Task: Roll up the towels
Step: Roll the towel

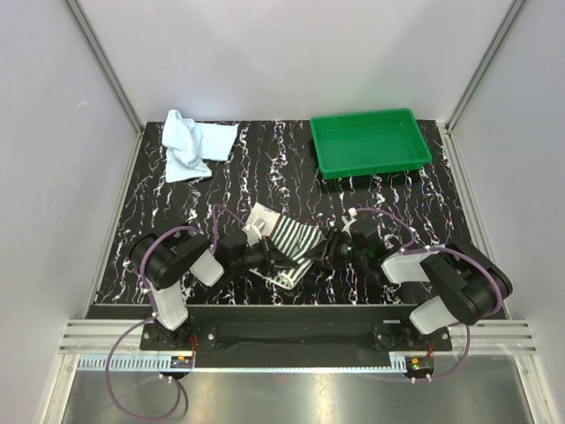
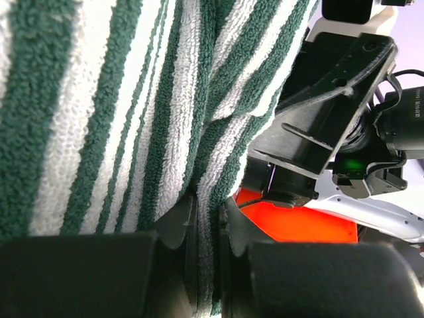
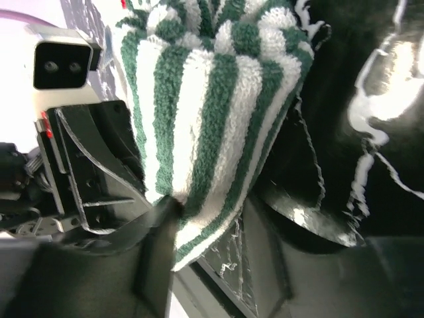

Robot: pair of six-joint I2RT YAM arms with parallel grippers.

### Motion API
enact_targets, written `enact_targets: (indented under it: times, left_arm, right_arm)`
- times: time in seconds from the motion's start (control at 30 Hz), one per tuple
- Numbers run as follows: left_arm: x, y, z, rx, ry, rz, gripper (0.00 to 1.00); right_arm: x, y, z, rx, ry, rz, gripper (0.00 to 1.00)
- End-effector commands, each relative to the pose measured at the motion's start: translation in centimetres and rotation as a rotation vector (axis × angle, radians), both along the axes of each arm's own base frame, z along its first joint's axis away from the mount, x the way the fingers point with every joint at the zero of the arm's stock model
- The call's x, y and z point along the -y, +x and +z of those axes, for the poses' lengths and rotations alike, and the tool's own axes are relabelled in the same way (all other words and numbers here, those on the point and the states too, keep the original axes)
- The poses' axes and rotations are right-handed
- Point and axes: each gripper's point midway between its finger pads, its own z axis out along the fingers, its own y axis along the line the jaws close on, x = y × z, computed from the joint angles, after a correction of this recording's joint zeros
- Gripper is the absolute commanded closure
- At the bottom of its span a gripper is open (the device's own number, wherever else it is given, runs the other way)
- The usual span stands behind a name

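On the table (image 1: 265, 172), the striped towel (image 1: 288, 246) lies bunched at the front, long axis left-right between the arms. The pale blue towel (image 1: 190, 146) sits back-left. Left end effector (image 1: 262, 256) pinches one end; right end effector (image 1: 333, 252) is open at the opposite end.

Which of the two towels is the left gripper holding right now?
The green-and-white striped towel at the near middle: the left gripper pinches it, and the right gripper is open at it. The pale blue towel lies crumpled and untouched at the far left.
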Motion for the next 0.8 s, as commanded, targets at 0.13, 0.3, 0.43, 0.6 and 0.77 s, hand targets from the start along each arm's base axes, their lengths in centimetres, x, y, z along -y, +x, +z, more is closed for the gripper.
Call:
enact_targets:
  times: [0.13, 0.3, 0.43, 0.6, 0.77]
  left_arm:
    - [-0.1, -0.7, 0.9, 0.034, -0.039, -0.027, 0.98]
    - [-0.8, -1.3, 0.3, 0.034, 0.008, -0.031, 0.76]
    - [-1.4, -1.5, -0.4, 0.064, 0.071, -0.038, 0.66]
    - [-1.7, -1.1, 0.5, 0.112, 0.116, -0.039, 0.54]
    - [-2.6, -0.1, 1.2, 0.183, 0.231, -0.015, 0.44]
  right_arm:
    - [-1.4, 2.8, 1.7, 0.073, 0.034, -0.048, 0.80]
    - [-0.4, 2.6, 0.8, -0.004, -0.116, -0.071, 0.99]
    - [-0.1, 2.6, 1.7, -0.019, -0.210, -0.063, 1.00]
    - [0.4, 1.1, 0.4, -0.105, -0.327, -0.007, 1.00]
    - [0.8, 0.6, 0.7, -0.139, -0.398, 0.015, 1.00]
